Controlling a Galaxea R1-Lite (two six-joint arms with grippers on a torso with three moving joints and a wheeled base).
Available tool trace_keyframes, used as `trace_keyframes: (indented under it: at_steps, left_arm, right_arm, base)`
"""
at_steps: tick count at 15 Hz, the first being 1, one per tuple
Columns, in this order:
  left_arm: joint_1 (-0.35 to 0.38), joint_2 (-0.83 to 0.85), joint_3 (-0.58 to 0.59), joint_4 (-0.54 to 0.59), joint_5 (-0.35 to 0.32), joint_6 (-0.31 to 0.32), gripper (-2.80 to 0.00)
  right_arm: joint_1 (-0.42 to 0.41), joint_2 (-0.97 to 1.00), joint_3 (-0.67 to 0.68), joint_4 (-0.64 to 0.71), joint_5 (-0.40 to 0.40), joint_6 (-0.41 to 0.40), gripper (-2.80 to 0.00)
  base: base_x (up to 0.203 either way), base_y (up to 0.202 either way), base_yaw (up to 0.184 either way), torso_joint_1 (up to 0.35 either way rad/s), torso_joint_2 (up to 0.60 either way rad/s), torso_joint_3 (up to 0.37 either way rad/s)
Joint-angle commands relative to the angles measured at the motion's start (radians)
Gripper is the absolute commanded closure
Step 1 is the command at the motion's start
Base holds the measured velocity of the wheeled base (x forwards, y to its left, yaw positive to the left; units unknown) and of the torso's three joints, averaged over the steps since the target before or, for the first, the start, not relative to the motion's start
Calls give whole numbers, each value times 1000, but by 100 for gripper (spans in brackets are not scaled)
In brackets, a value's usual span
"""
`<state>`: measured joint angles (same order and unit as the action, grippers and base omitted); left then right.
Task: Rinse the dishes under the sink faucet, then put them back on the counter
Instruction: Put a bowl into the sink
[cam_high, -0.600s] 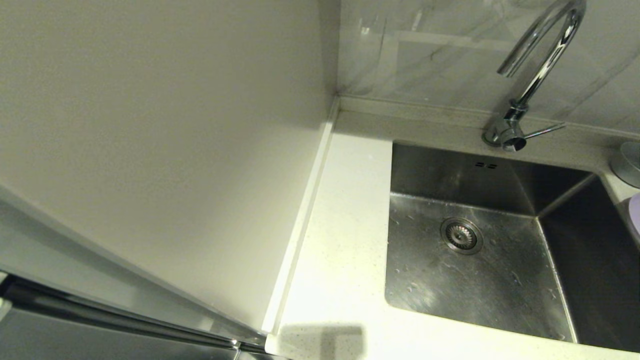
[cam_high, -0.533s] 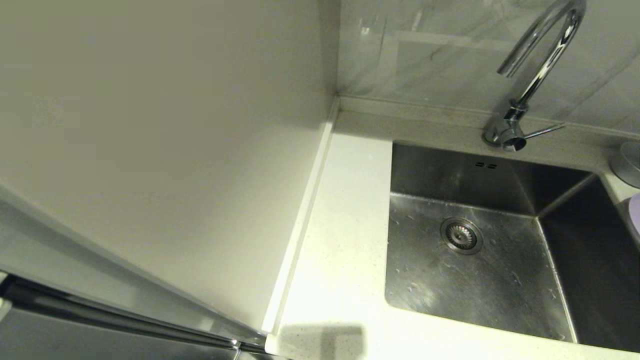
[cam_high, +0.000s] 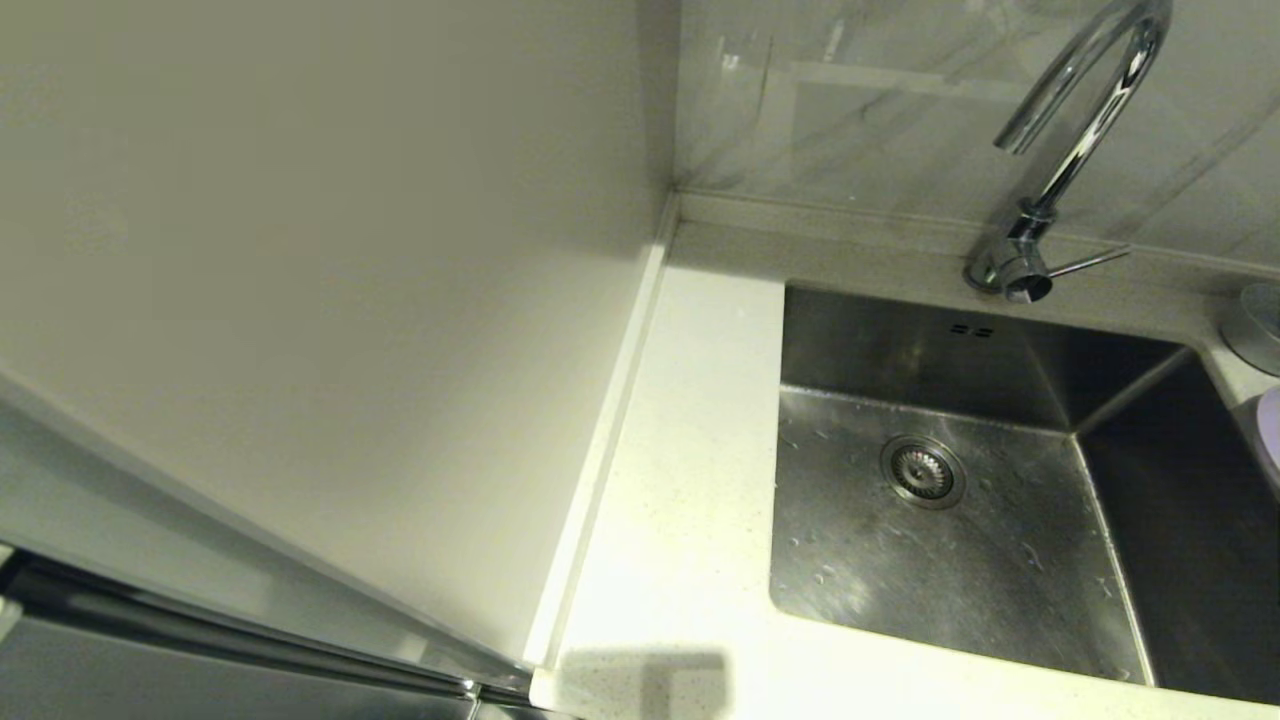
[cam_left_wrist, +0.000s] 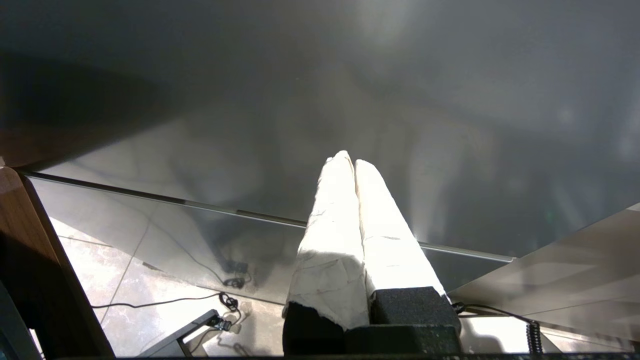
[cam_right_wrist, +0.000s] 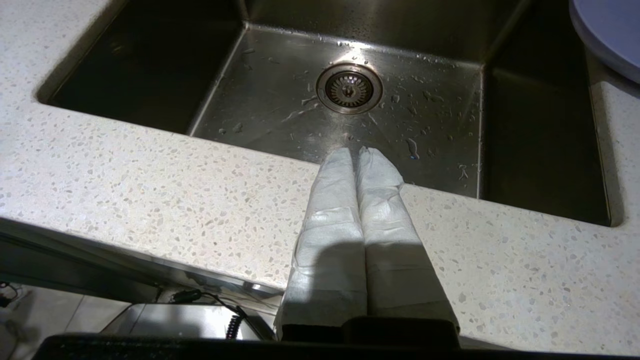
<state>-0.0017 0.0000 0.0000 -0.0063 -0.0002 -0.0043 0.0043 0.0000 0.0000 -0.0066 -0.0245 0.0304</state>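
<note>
Over the counter (cam_right_wrist: 150, 190) by the empty sink (cam_right_wrist: 280, 115), your right gripper (cam_right_wrist: 359, 151) is pinched shut holding nothing, and so is your left gripper in front of a grey panel, so nothing has started; I think you reach for the plate (cam_right_wrist: 607, 35) first.

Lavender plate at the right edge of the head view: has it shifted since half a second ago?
No. The lavender plate sits in the same spot beside the sink rim, below the faucet.

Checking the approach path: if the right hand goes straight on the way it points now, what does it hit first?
Probably the sink floor, near the drain strainer. The shut right hand points past the counter edge into the basin; nothing else shows in that line, though depth is unclear.
</note>
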Motion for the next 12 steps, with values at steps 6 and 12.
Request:
trace_keyframes:
  at_steps: [6, 12]
  left_arm:
    - [0, 0, 3, -1, 0, 0, 0]
    - [0, 0, 3, -1, 0, 0, 0]
  right_arm:
    - [0, 102, -256, 78, -36, -1, 0]
    - [0, 566, -601, 107, -44, -69, 0]
  base:
    - [0, 0, 0, 0, 0, 0]
    - [0, 0, 0, 0, 0, 0]
